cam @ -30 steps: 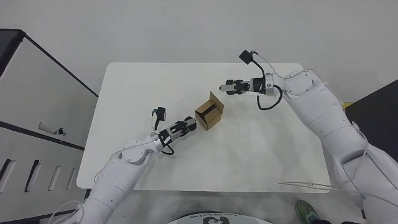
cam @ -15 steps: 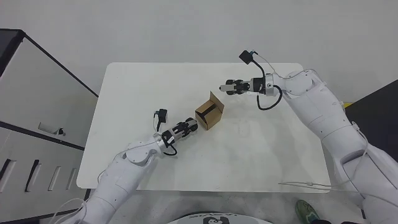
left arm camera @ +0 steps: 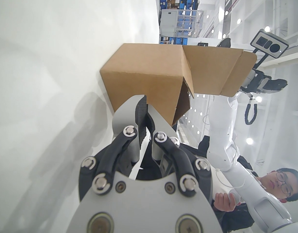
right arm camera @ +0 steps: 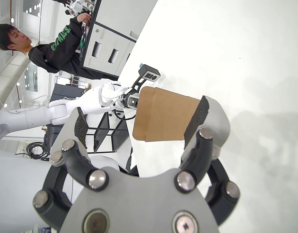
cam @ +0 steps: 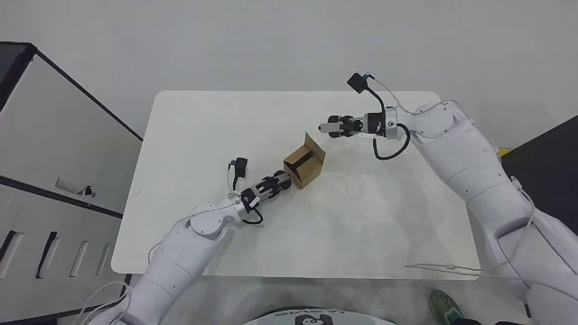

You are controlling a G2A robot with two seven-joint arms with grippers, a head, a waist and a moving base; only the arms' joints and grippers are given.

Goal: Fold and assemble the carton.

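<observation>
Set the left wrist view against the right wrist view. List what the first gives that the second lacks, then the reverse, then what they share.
Left wrist view: the left gripper up close, fingers shut, tips at a side wall of the carton, whose end flaps stand open. Right wrist view: the right gripper up close, fingers spread wide, the carton ahead of them. Shared: the brown carton lying on the white table.

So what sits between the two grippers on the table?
The carton, as the top view shows: the left gripper is at one side of it, the open right gripper just off the opposite side.
</observation>
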